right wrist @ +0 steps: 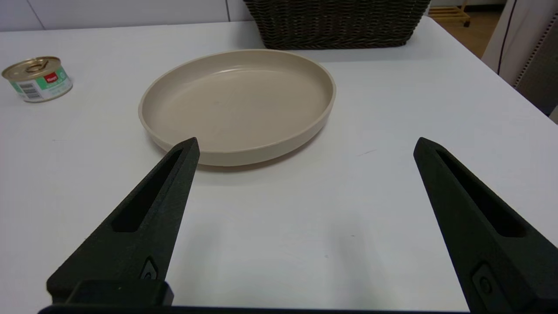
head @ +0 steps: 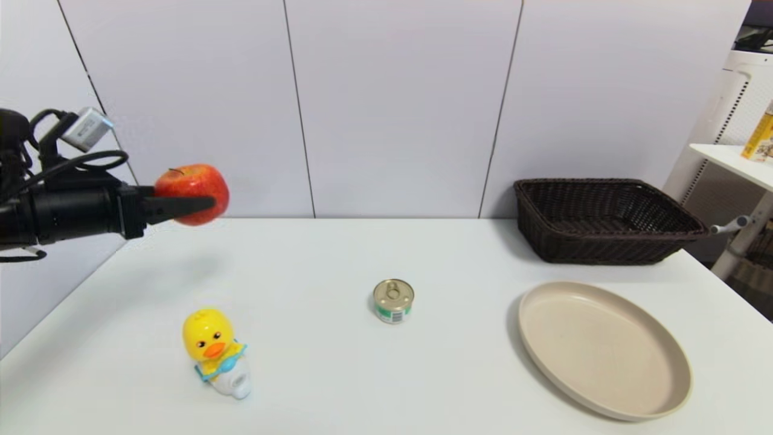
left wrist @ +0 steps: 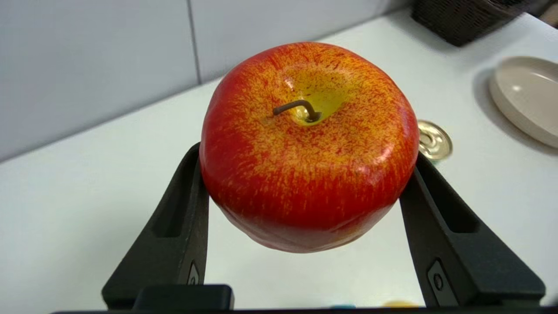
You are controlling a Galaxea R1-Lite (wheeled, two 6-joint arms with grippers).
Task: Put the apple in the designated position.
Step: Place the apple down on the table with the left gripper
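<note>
1. Left gripper is clamped across the apple, stem up, high over the table's far-left corner.
2. Skin looks glossy, probably slippery; hold at the widest girth.
3. Right gripper is parked, fingers spread wide, empty, near the plate.

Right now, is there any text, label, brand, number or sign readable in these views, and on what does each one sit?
None can be read.
Tin can: green and white label with a red logo patch and a barcode, print too small to read.
Yellow box on the side shelf: dark markings, too blurred to read.
Apple in the left gripper, duck toy, plate, basket: no text visible.
</note>
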